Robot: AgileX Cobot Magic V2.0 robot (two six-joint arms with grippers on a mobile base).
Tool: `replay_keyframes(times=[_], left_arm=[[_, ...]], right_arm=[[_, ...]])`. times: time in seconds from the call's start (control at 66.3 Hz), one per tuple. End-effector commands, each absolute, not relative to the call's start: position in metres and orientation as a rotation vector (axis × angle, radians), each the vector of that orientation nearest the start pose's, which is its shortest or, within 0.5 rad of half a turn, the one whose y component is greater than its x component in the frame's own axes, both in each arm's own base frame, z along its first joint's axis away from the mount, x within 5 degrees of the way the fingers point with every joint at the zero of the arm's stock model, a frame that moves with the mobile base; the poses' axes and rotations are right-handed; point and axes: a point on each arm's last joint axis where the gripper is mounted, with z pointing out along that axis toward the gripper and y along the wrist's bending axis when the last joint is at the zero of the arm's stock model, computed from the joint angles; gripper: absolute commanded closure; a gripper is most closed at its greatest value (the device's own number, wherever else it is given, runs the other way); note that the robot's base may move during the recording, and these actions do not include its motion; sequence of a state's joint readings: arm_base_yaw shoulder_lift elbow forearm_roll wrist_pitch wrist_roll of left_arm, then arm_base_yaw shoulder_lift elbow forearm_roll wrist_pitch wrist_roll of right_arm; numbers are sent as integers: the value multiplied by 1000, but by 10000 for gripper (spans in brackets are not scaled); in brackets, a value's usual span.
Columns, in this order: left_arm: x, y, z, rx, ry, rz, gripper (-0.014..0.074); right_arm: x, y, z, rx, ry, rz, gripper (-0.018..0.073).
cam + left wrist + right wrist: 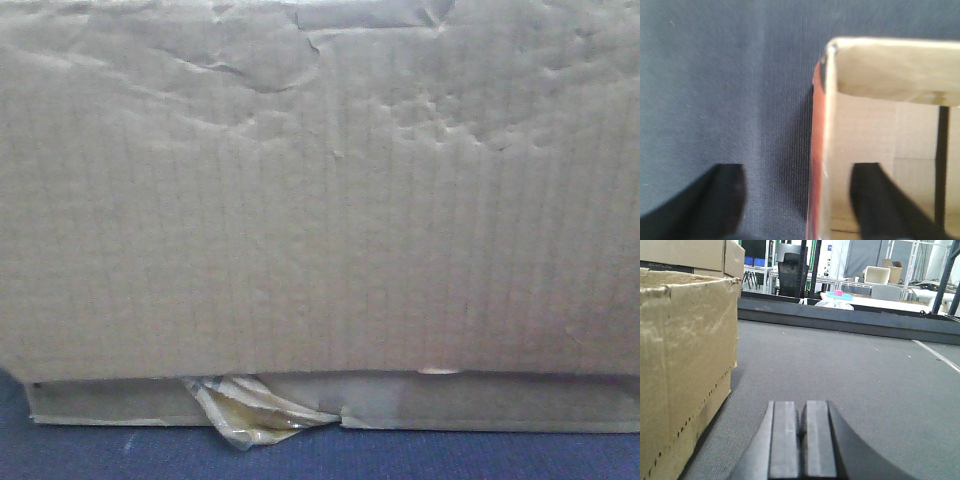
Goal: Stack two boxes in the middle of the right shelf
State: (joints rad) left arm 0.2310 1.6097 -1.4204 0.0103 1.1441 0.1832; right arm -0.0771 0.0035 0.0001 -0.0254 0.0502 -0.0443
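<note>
Op: Tall box, front cam: nearest item. Corrugated face fills almost the whole frame, creased and dented along the top. Loc?

Insp: Sits directly on flat box, contact along the full bottom edge. Flat box lies on dark felt tabletop. Right wrist cam: tall box at frame left, upright on the felt, perforated line low on its side. Another carton shows above it at upper left; cannot tell if they touch.

Op: L gripper status?

Insp: Left gripper, left wrist cam: jaws spread wide, straddling one wall of an open carton. One finger is over the felt outside, the other is inside the carton. Neither is seen touching the wall. Outer face of the wall is reddish. Cannot tell which box this carton is.

Op: R gripper?

Insp: Right gripper: pads pressed together, nothing between them. Low over the felt, near the tall box, apart from it.

Op: Smaller items?

Insp: Tape flap: yellowish clear, peeled and crumpled. Hangs off the flat box front edge, left of ctr, down onto the felt.
</note>
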Motion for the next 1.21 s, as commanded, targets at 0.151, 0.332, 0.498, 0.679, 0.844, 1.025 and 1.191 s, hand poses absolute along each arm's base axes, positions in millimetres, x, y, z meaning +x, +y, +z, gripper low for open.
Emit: replay_keyframes(times=[0.151,0.332,0.498,0.679,0.844,1.025,1.191], left_arm=[[323,77,313,-74,2830,93,653],[317,78,321,-72,2834,117,708],[305,92,356,-135,2754,172,708],[290,115,424,-255,2518,258,708],[267,115,490,-390,2262,263,708],[243,77,557,-398,1987,40,708],[233,33,584,-347,1884,-104,708]], right_arm=[[56,-5,210,10,1522,-124,725],[56,-5,210,10,1522,-124,725],[56,-5,210,10,1522,-124,725],[56,-5,210,10,1522,-124,725],[56,-5,210,10,1522,-124,725],[56,-5,210,10,1522,-124,725],[56,-5,210,10,1522,-124,725]])
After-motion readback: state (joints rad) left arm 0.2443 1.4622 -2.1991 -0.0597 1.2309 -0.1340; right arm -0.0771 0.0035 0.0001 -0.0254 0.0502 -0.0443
